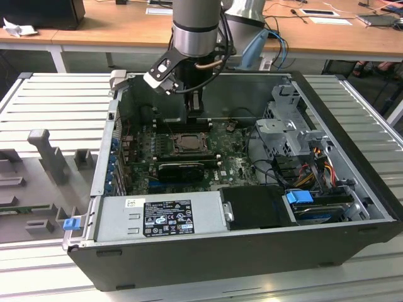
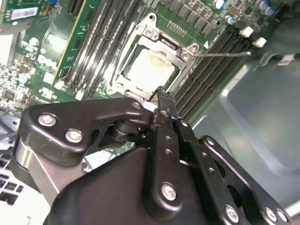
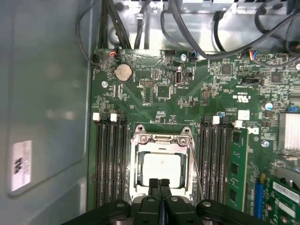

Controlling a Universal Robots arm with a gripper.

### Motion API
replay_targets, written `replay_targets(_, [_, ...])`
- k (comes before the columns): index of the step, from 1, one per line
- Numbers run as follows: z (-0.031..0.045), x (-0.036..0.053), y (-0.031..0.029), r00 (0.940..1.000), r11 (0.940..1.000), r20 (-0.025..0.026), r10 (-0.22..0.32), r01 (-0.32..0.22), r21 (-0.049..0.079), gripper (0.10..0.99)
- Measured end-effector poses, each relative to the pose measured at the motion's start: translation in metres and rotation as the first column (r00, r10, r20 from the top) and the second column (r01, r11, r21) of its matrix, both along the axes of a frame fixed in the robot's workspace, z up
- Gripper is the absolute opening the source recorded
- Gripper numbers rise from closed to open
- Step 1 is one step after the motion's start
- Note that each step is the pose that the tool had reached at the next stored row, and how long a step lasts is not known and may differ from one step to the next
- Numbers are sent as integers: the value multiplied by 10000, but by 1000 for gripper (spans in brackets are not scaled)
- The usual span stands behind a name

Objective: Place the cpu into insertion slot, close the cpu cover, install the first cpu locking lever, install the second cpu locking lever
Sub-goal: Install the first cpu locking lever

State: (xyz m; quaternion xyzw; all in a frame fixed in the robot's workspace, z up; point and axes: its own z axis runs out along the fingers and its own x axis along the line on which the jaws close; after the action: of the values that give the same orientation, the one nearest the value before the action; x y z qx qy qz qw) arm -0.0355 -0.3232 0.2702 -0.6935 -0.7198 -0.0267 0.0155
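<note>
Your gripper sits down inside the open computer case, its fingertips pressed together with nothing between them. You see it in the exterior view just above the insertion slot on the green circuit board. In both wrist views the tips stand at one edge of the socket; you cannot tell whether they touch it. The cpu lies flat in the slot, its pale top showing through the window of the cpu cover, which lies down flat around it. In the second wrist view the cpu is framed the same way by the cover. A thin wire locking lever reaches out from one corner of the socket over the black memory slots; you cannot tell whether it is latched
</note>
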Motion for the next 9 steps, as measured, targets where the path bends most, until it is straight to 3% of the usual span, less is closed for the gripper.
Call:
replay_targets(1, [60,-1,6,10000,10000,1,-2,2,-16,106])
replay_targets(3, [67,-1,8,9998,9997,0,212,-212,-105,106])
replay_targets(9, [67,-5,8,9953,9950,-7,972,-972,-214,106])
